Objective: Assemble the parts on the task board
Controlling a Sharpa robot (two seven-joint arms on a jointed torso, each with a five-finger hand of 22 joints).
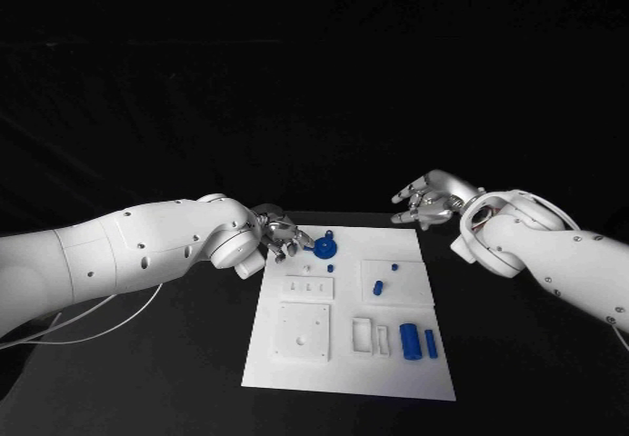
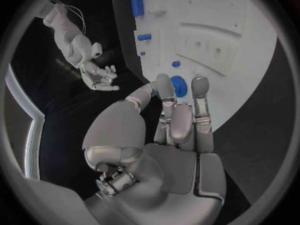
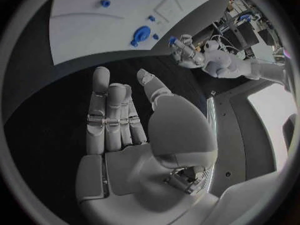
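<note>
My left hand (image 1: 281, 238) hovered nearly closed near the blue gear (image 1: 326, 248), holding nothing; my right hand (image 1: 426, 205) hung partly open off the task board (image 1: 344, 368).

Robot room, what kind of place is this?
Probably a robot lab or test bench. A flat white task board with small blue parts lies on a black table, and two silver many-fingered hands, left hand and right hand, hover by it.
</note>
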